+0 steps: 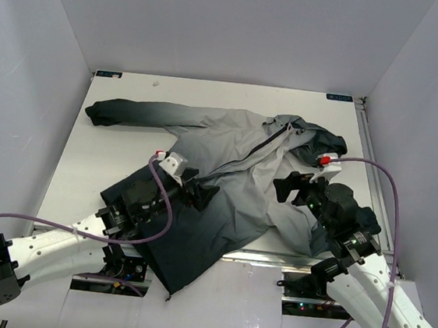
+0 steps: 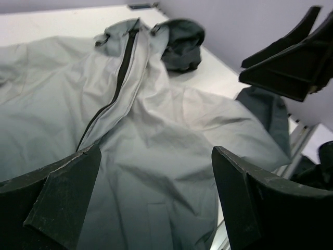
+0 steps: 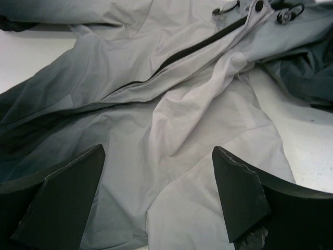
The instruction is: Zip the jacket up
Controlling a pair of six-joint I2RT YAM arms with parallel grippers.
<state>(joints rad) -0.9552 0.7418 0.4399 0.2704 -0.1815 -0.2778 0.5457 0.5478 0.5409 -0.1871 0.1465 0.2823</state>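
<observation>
The jacket (image 1: 227, 161) lies spread on the white table (image 1: 117, 165), light grey fading to dark at the hem (image 1: 170, 257). One sleeve (image 1: 130, 112) reaches to the back left, and the hood (image 1: 316, 135) lies at the back right. A dark zipper line (image 1: 255, 154) runs from the collar down the chest, also seen in the wrist views (image 2: 122, 70) (image 3: 192, 49). My left gripper (image 1: 202, 194) hovers open over the lower front (image 2: 156, 192). My right gripper (image 1: 289, 185) is open above the right front panel (image 3: 158, 192). Neither holds anything.
White walls (image 1: 40, 75) enclose the table on three sides. A metal rail (image 1: 374, 176) runs along the right edge. Purple cables (image 1: 161, 197) loop over both arms. The hem hangs past the table's near edge, between the arm bases.
</observation>
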